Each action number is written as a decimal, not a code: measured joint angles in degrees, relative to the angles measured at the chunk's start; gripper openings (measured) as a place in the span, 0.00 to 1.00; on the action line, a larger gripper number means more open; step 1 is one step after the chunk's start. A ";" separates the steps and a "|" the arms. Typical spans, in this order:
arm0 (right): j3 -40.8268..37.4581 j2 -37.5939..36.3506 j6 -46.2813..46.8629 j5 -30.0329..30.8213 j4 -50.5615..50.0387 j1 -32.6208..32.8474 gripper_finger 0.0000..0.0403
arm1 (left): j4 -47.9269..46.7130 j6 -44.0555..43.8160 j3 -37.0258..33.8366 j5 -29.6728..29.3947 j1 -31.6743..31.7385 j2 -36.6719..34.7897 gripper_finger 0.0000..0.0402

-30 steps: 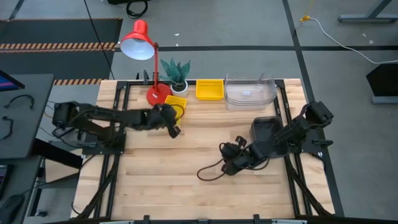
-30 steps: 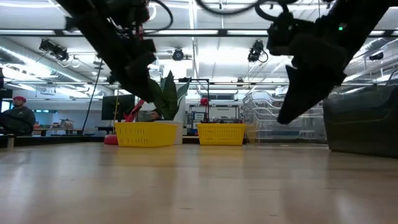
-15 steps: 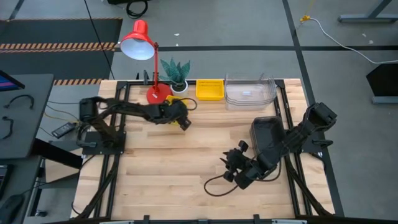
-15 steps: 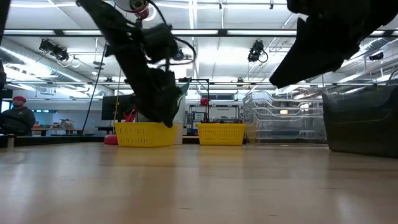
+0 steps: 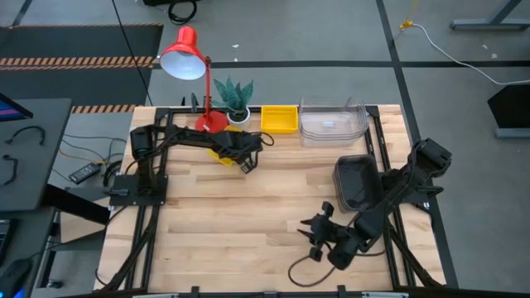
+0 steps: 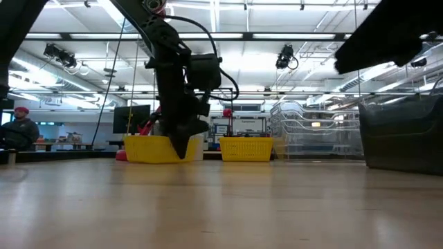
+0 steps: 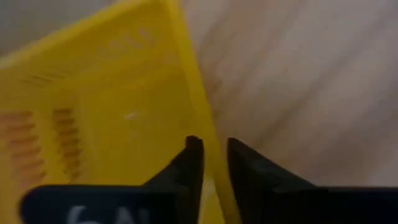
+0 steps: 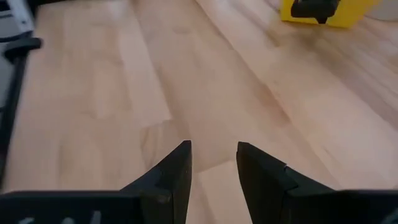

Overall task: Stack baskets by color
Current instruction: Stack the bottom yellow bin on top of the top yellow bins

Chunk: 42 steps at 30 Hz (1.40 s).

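Note:
A small yellow basket (image 5: 220, 154) stands on the table at the far left, and my left gripper (image 7: 214, 146) is closing on its wall. A second yellow basket (image 5: 279, 118) sits at the far edge, beside a nested stack of clear baskets (image 5: 333, 122). A dark-grey basket (image 5: 358, 184) rests on the table's right side. My right gripper (image 5: 319, 236) hovers open over bare wood toward the near edge, with nothing between its fingers (image 8: 174, 168). My left gripper straddles the top edge of the yellow basket's side wall (image 7: 211, 177). One finger (image 7: 193, 162) is inside the basket and one outside. The fingers come from above, slanting steeply down. In the low view the basket (image 6: 156, 149) stands on the table.
A red desk lamp (image 5: 189, 60) and a potted plant (image 5: 236, 99) stand at the far left, close behind the left basket. A black cable loop (image 5: 302, 269) trails from my right arm near the front edge. Bare wood lies across the table's middle (image 5: 248, 215).
My left gripper has swung toward the table's right, come down and tipped more steeply, ending on the yellow basket's wall. My right gripper has drawn back toward the near edge, staying open.

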 joint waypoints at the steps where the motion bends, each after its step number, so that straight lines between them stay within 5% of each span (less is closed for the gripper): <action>1: -0.01 -0.01 -0.23 0.37 0.33 0.64 0.33 | -1.14 1.20 0.23 0.80 -0.35 -0.11 0.16; 4: -0.01 -0.01 -0.56 1.01 1.07 2.61 0.33 | -1.04 5.82 1.58 5.61 -2.04 -0.28 0.04; 8: -0.01 -0.01 -1.17 0.97 1.86 5.28 0.33 | -1.17 15.07 5.24 12.63 -6.14 -0.50 0.02; 13: -0.01 -0.01 -2.16 2.43 2.53 9.01 0.33 | -0.47 29.72 15.25 10.54 -9.97 0.05 0.01; 18: -0.01 -0.01 -2.07 7.75 3.85 10.39 0.33 | -0.53 46.99 26.80 8.89 -4.64 4.43 0.01; 22: -0.01 -0.01 -1.91 9.30 5.43 10.44 0.33 | -0.86 58.19 33.46 13.06 1.12 9.26 0.01; 31: -0.01 -0.01 -1.90 11.29 8.02 10.17 0.33 | -0.44 58.60 36.71 17.70 9.81 15.39 0.02; 42: -0.01 -0.01 -2.27 11.89 8.33 9.17 0.33 | 6.14 56.89 36.69 21.59 12.03 17.64 0.02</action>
